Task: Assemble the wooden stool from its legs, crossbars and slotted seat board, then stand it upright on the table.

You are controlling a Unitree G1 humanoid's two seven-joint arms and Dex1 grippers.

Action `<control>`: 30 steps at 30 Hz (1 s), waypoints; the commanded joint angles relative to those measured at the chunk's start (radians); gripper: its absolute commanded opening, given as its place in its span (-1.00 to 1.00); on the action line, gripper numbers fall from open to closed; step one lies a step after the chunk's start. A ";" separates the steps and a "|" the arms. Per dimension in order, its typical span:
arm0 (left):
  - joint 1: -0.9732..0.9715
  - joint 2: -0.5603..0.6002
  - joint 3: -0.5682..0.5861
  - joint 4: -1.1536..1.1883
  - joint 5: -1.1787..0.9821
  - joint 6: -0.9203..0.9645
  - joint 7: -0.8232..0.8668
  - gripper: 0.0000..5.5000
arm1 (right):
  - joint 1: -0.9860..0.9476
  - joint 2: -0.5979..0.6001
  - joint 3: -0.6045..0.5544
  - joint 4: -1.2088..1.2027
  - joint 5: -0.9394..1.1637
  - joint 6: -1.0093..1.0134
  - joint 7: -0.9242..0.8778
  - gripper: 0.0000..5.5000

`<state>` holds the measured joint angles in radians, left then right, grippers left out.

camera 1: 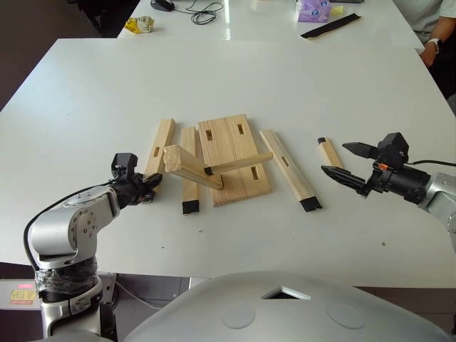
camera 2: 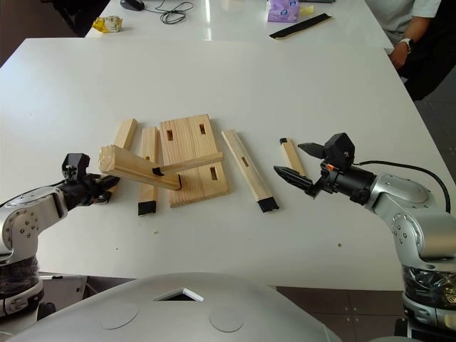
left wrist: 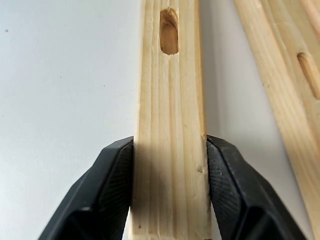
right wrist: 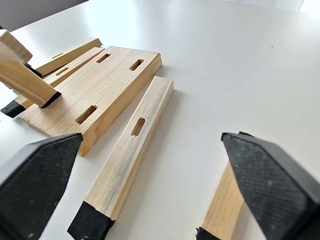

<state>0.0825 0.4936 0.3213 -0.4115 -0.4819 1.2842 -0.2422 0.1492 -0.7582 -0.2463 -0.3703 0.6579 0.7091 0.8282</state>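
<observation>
The slotted seat board (camera 1: 239, 146) lies flat mid-table. My left gripper (camera 1: 144, 188) is shut on the near end of the leftmost leg (left wrist: 170, 100), which lies on the table. A second leg (camera 1: 189, 174) lies between it and the board. A leg (camera 1: 187, 166) stands up from the board's near left slot, and a thin crossbar (camera 1: 241, 164) juts from it above the board. Right of the board lies another leg (camera 1: 288, 169) with a black tip. My right gripper (camera 1: 348, 162) hangs open just right of a short crossbar (camera 1: 328, 152), holding nothing.
The white table (camera 1: 85, 92) has bare room behind and in front of the parts. A second table (camera 1: 249, 21) behind holds a yellow object (camera 1: 140, 25), cables, a purple packet (camera 1: 312, 10) and a black strip (camera 1: 330, 26).
</observation>
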 commanded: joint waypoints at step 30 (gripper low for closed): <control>-0.757 0.111 -0.169 0.263 -0.383 -0.476 -0.792 -0.26 | -0.591 0.026 -0.030 0.154 0.323 0.137 0.132 0.87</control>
<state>-0.6716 0.5724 0.1879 -0.1524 -0.8546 0.8007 -0.9644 -0.3582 -0.6963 -0.3021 -0.2096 0.9469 0.8136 0.9272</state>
